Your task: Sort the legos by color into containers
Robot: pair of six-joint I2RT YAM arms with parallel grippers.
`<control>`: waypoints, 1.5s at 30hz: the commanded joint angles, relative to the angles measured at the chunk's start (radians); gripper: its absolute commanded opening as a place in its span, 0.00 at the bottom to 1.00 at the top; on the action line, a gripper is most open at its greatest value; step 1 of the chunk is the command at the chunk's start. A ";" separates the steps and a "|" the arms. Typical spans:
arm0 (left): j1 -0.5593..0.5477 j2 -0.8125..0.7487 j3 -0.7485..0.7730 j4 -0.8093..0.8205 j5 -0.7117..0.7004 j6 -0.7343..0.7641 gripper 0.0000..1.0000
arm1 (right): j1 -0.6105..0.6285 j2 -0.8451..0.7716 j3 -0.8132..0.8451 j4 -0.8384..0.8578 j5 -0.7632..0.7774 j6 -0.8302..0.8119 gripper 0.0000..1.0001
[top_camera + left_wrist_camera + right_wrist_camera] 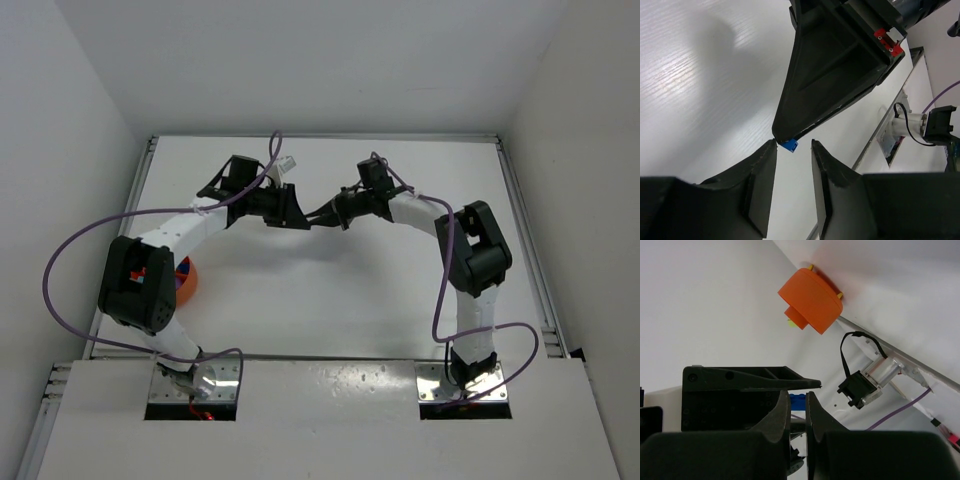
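Observation:
A tiny blue lego (797, 401) is pinched between the fingertips of my right gripper (797, 396), which is shut on it. In the left wrist view the same blue lego (789, 145) sticks out of the right gripper's black tip, just between the tips of my left gripper (794, 144). The left jaws stand apart; the brick is close to the left-hand fingertip and clear of the other. From above, the left gripper (303, 214) and right gripper (327, 212) meet tip to tip over the far middle of the table; the brick is hidden there. The orange bowl (189, 281) sits at the left, half under the left arm.
The orange bowl (810, 299) also shows in the right wrist view, beside the table's raised metal rail (900, 357). Purple cables (60, 290) loop off both arms. White walls close in the table on three sides.

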 commanded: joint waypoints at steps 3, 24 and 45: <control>-0.009 -0.008 0.038 0.027 0.002 0.009 0.32 | 0.015 -0.036 0.051 0.033 -0.039 0.048 0.00; 0.037 -0.017 0.080 0.018 -0.018 0.037 0.26 | 0.024 -0.036 0.010 0.023 -0.039 0.038 0.00; 0.132 -0.233 0.017 -0.210 -0.123 0.266 0.00 | -0.174 -0.078 -0.111 0.108 -0.057 -0.327 0.67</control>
